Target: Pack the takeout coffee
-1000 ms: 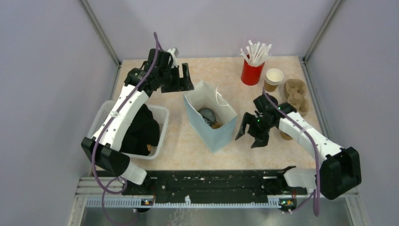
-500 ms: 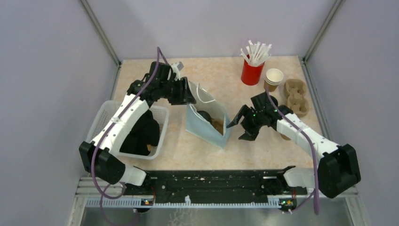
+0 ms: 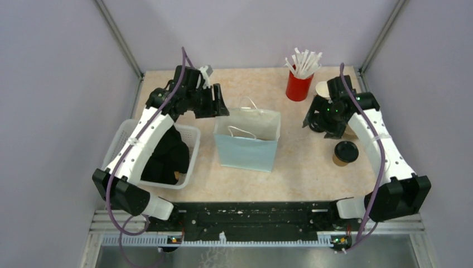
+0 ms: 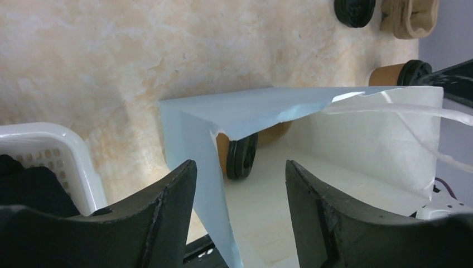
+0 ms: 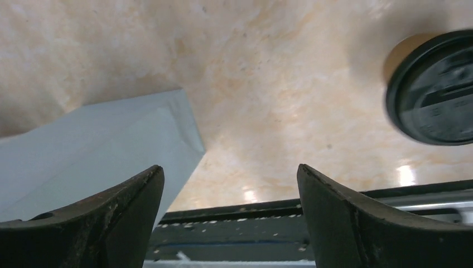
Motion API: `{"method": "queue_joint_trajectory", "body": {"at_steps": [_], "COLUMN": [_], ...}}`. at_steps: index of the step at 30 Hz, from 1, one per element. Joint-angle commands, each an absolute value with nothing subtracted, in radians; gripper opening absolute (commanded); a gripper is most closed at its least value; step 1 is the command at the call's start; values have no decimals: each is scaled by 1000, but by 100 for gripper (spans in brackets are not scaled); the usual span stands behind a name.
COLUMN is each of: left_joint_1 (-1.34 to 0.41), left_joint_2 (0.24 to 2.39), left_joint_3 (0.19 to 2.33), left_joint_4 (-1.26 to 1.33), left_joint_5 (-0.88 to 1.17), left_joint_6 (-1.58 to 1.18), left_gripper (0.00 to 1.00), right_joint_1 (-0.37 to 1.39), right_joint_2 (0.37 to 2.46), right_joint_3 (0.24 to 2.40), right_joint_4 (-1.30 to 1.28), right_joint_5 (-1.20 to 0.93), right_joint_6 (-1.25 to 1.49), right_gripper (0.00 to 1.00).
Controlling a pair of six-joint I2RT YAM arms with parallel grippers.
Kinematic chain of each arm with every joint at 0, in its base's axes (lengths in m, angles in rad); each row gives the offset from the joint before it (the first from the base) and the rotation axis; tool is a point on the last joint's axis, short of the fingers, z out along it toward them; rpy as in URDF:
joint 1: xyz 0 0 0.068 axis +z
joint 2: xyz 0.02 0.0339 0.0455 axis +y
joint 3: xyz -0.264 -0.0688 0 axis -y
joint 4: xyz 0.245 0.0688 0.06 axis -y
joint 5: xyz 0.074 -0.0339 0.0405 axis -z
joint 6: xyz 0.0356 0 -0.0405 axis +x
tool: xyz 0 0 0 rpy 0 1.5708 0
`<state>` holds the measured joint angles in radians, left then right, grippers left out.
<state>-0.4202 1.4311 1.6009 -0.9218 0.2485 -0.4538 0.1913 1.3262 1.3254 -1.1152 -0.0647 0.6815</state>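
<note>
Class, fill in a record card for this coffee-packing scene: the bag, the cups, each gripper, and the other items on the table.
bag: pale blue bag, mid-table, mouth facing the left gripper
cup in bag: lidded cup visible through the mouth
cup outside: second lidded cup, upright on the table, right of the bag
left gripper: open, empty, at the bag's mouth
right gripper: open, empty, touching neither bag nor cup
other items: red cup of straws; white basket

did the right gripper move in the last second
yes. the right gripper has gone from beside the blue bag toward the far right corner, ending close to the red cup of straws.
</note>
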Motion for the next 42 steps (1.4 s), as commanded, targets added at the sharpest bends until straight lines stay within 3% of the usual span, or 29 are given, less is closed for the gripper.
{"method": "queue_joint_trajectory", "body": {"at_steps": [1, 4, 9, 13, 18, 21, 25, 28, 33, 37, 38, 42], "left_joint_1": [-420, -420, -420, -420, -420, -420, -421, -424, -444, -477, -483, -500], "left_joint_2": [1444, 1424, 1378, 1323, 1210, 1165, 1131, 1109, 1120, 1126, 1123, 1108], "left_joint_3": [1608, 1596, 1675, 1752, 1740, 1649, 1498, 1417, 1345, 1307, 1299, 1289], "left_joint_4": [-938, -941, -995, -1042, -924, -775, -582, -502, -489, -526, -541, -651], "left_joint_5": [247, 260, 194, 166, 363, 593, 831, 893, 951, 946, 937, 876], "left_joint_6": [-431, -430, -412, -382, -385, -398, -491, -515, -504, -475, -463, -371], "left_gripper": [65, 68, 81, 85, 91, 92, 87, 80, 61, 43, 39, 32], "right_joint_1": [194, 235, 504, 553, 555, 557, 557, 558, 551, 499, 478, 411], "right_joint_2": [1376, 1368, 1378, 1424, 1501, 1509, 1515, 1530, 1537, 1561, 1582, 1660], "right_joint_3": [1533, 1652, 1831, 1886, 1881, 1831, 1782, 1762, 1754, 1743, 1744, 1726], "right_joint_4": [-1325, -1296, -1155, -990, -898, -839, -760, -723, -705, -695, -707, -740], "right_joint_5": [152, -1, -114, -282, -475, -505, -550, -582, -520, -501, -511, -542], "right_joint_6": [401, 304, 215, 163, 126, 146, 186, 222, 293, 421, 464, 629], "right_gripper": [89, 90, 97, 97, 94, 91, 84, 74, 47, 14, 10, 10]}}
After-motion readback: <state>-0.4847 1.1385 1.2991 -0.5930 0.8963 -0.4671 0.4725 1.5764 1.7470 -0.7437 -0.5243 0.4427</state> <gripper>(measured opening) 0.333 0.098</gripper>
